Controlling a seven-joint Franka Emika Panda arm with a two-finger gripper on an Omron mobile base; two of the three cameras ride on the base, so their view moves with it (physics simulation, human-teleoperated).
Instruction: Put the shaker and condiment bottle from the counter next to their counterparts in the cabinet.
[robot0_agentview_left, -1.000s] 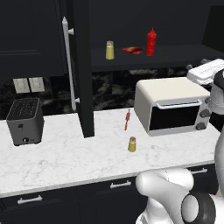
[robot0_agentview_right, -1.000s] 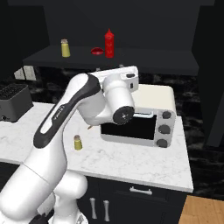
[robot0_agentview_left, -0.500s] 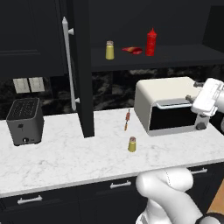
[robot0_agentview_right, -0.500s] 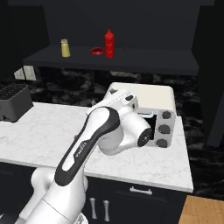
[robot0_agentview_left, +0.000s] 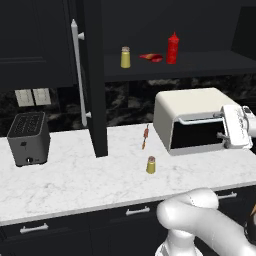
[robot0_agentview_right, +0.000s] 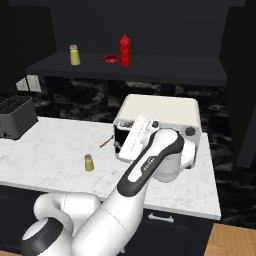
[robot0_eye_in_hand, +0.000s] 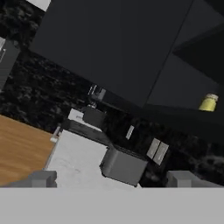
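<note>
The shaker (robot0_agentview_left: 150, 164) stands on the surface (robot0_agentview_left: 75, 180) near its front edge, well apart from the claw (robot0_agentview_left: 235, 127), which hangs spread and empty before the toaster oven (robot0_agentview_left: 192, 120). Farther back, the condiment bottle (robot0_agentview_left: 172, 48) stands on the cabinet shelf (robot0_agentview_left: 200, 65) beside the second shaker (robot0_agentview_left: 125, 57).

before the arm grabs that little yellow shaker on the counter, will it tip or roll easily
Probably stiff and light: the yellow shaker looks like a small, rigid cylinder. It stands upright on the marble counter, so a low sideways nudge might slide it, a high one tip it. Once on its side, it would likely roll.
</note>
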